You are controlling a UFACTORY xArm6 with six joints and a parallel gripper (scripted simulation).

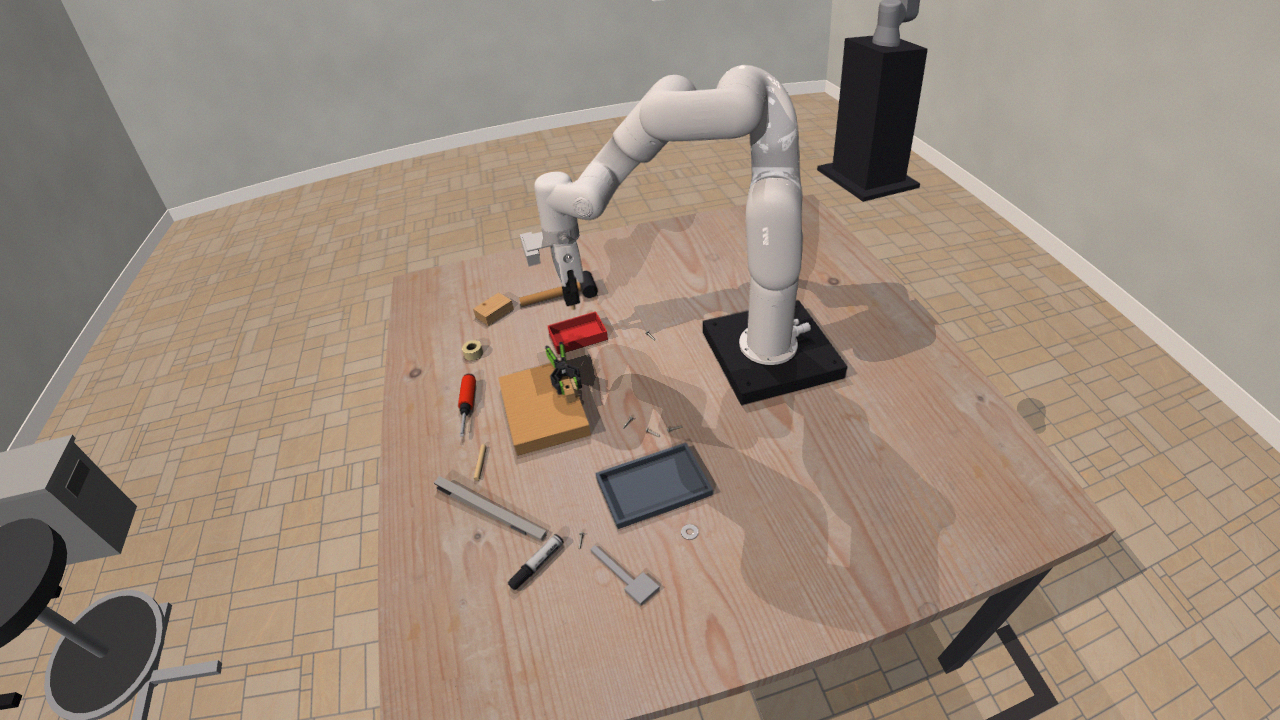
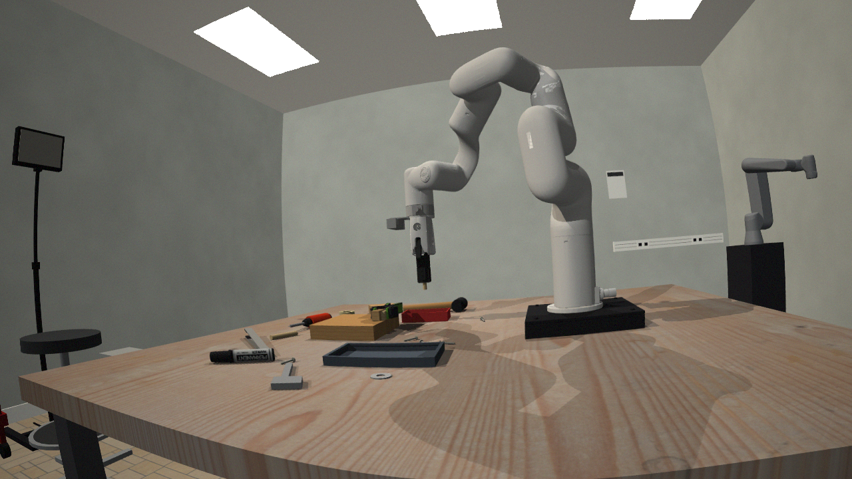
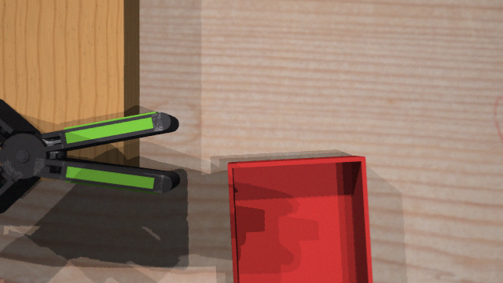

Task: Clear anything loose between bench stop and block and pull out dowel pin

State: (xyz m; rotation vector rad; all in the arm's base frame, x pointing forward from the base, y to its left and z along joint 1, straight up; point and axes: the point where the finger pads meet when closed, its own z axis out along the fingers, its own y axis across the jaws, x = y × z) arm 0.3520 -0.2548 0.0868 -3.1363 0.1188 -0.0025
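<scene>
My gripper (image 1: 567, 293) (image 2: 423, 275) is shut on the dowel pin (image 2: 424, 285). It holds the pin upright in the air, well above the table near the red tray (image 1: 572, 319) (image 2: 425, 316) (image 3: 295, 161). The small wooden block (image 1: 567, 384) (image 2: 377, 312) lies on the far corner of the bench board (image 1: 537, 413) (image 2: 345, 326) (image 3: 59, 59). The black spring clamp with green handles (image 1: 560, 361) (image 2: 391, 308) (image 3: 110, 130) grips it. The wrist view shows only the clamp's handles, the board's edge and the open red tray. My fingers do not show there.
A hammer (image 1: 541, 295) (image 2: 431, 305) and a wood offcut (image 1: 493, 308) lie at the far edge. A tape roll (image 1: 472, 350), a screwdriver (image 1: 466, 394), a spare dowel (image 1: 479, 461), a ruler (image 1: 489, 507) and a marker (image 1: 535, 561) lie to the left. A grey tray (image 1: 666, 508) (image 2: 381, 359) is nearer.
</scene>
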